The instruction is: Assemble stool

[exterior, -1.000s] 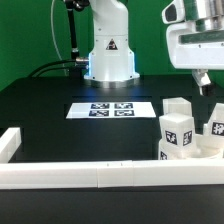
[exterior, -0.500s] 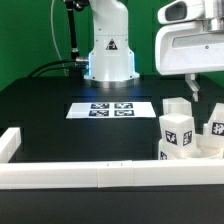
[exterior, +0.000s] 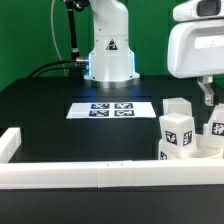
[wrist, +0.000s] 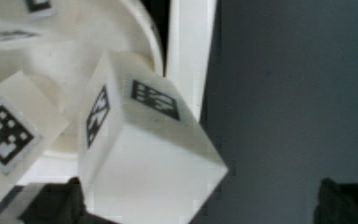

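The white stool seat lies at the exterior view's right, by the front rail. Three short blocky legs with black-and-white tags stand upright on it: one in front, one behind, one at the right. My gripper hangs above the legs. In the wrist view the gripper is open, its dark fingertips wide apart. A tagged leg stands below, next to one fingertip and not gripped. A second leg is beside it.
The marker board lies in the middle of the black table. A long white rail runs along the front, with a short rail at the exterior view's left. The robot base stands at the back.
The gripper shifted slightly toward the exterior view's left half a second ago and has come back right, now over the legs. The seat and legs have not moved.
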`<state>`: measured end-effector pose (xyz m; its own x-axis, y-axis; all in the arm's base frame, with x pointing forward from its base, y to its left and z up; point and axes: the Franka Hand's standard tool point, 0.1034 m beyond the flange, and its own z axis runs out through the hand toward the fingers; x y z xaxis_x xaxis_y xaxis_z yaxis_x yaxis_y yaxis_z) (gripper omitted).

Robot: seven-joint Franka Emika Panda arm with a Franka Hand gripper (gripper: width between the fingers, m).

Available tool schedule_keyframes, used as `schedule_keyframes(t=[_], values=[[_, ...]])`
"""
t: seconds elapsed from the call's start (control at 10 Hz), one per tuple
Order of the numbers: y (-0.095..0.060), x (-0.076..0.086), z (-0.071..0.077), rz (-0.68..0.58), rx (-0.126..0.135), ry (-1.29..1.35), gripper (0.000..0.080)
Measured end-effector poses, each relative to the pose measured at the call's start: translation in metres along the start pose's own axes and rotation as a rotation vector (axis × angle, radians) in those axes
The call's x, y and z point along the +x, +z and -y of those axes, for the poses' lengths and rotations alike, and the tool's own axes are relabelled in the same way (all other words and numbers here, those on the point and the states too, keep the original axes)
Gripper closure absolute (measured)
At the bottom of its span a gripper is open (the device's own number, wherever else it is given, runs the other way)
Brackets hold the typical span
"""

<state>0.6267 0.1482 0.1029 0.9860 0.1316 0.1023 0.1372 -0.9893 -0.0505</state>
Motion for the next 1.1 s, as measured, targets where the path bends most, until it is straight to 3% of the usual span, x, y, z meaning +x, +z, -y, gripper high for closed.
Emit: schedule_keyframes(t=[0.1,0.2,0.3,0.5,0.8,1.1], values=[[0.001,0.000,0.000,0.001,-0.001,-0.042,0.0150],[0.004,0.000,0.000,0.008,-0.037,-0.270,0.0150],[0.007,0.002,-0.002,0.026,-0.050,-0.431,0.0150],[0.004,0.007,-0.013,0.033,-0.051,-0.575,0.0150],[0.007,0.004,-0.015,0.053,-0.053,-0.713,0.0150],[0.018,-0.004,-0.011,0.093,-0.043,-0.670,0.0150]])
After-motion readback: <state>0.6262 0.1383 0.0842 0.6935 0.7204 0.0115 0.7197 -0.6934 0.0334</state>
